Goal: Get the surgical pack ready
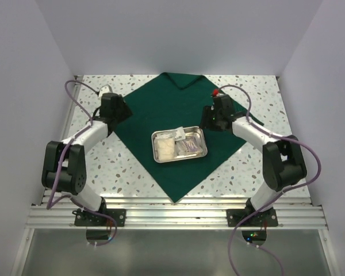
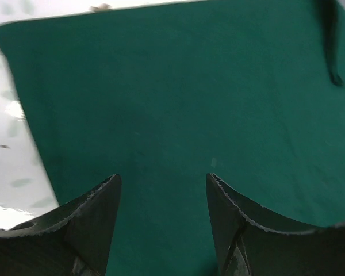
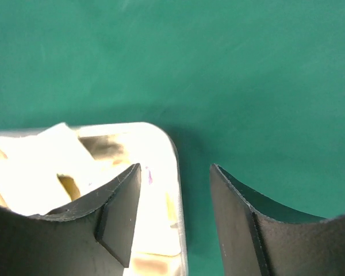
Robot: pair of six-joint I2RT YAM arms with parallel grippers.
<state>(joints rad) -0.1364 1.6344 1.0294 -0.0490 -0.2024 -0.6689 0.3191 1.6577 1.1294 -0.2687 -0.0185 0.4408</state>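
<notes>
The left gripper [image 2: 164, 178] hangs with fingers spread and nothing between them above the left corner of the surgical pack [image 1: 161, 109]. In its wrist view the cloth's edge runs just to the left, with the speckled table [image 1: 121, 167] bare beyond. The right gripper [image 3: 175, 167], jaws likewise parted and empty, hovers over a rounded corner of the steel tray [image 3: 171, 150], one finger above the tray and the other above the green fabric. The pack lies flat as a dark green diamond across the middle of the table. Its near point almost reaches the front edge, and its far point is folded over by the back wall. The tray sits at its centre, holding white gauze [image 1: 165, 149] and a packet [image 1: 188, 145]. Open tabletop lies off the near-left and near-right edges of the cloth.
</notes>
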